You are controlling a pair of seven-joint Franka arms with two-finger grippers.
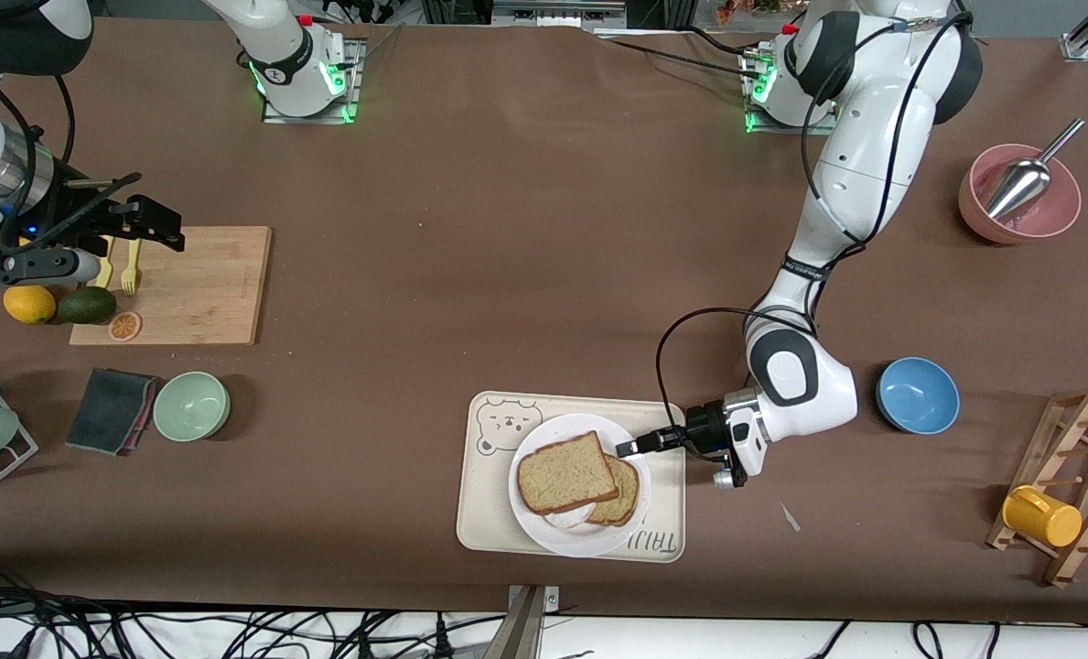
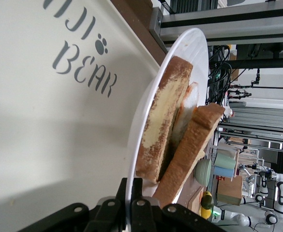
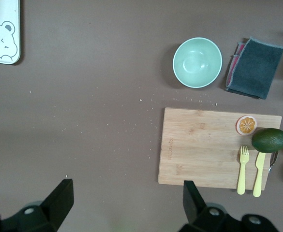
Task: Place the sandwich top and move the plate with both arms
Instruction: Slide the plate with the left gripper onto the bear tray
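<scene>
The white plate is held just above the cream bear tray. The sandwich top, a squarish tan slice, lies tilted over a smaller darker slice and a bit of egg white on the plate. My left gripper is shut on the plate's rim at the side toward the left arm's end. In the left wrist view, the fingers pinch the rim of the plate, and the sandwich top leans on the lower slice. My right gripper is open and empty, up over the corner of the cutting board.
A wooden cutting board carries yellow cutlery and an orange slice, with an avocado and a lemon beside it. A green bowl and a dark cloth lie nearer the camera. A blue bowl, a pink bowl with a scoop and a mug rack stand at the left arm's end.
</scene>
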